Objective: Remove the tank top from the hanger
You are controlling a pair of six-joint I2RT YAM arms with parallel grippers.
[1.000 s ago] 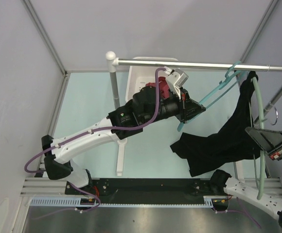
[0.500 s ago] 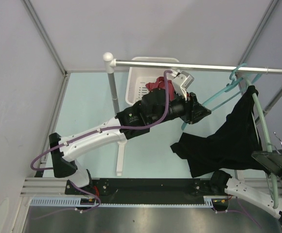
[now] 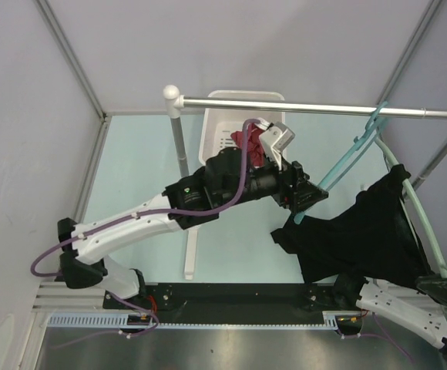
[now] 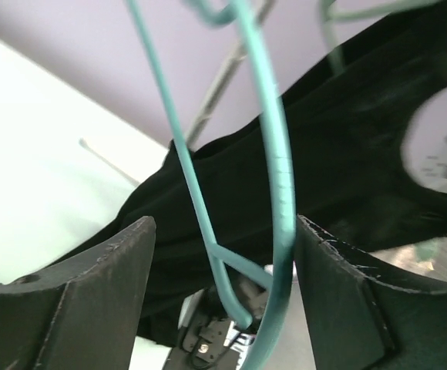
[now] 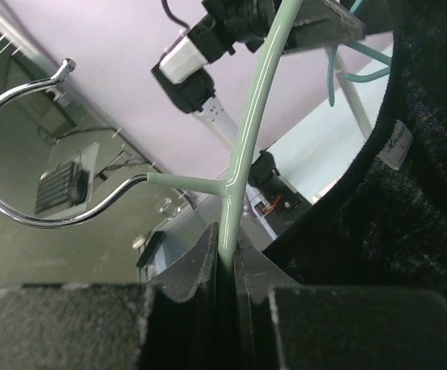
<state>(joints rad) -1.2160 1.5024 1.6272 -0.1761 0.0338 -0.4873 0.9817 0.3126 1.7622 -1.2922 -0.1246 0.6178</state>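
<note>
"At the right end of the rail (image 3: 316, 106), where does the tank top (image 3: 354, 235) sit?"

"It is low over the table (image 3: 146, 177), black and bunched. It is still draped on the pale green hanger (image 5: 256, 100), which is clear of the rail. The right gripper (image 5: 225, 250) is clamped tight on that hanger's stem."

"And the left gripper (image 4: 223, 231)?"

"Its jaws stand wide apart and grip nothing. The lower wire of a bare teal hanger (image 4: 280, 154) runs between them, and one finger looks just beside it. That hanger hooks on the rail, and the black cloth lies behind it."

"So which step is in hand?"

"By the look of it, the garment is not yet free. The right arm steadies the hanger while the left arm lets go of the teal one."

"What does the next move call for?"

"Probably the left arm has to clear the teal wire and reach the nearer edge of the cloth. It should close on fabric alone, then draw it off along the green hanger's arm. If it catches the wire as well, the pull would likely drag the wrong hanger."
</note>
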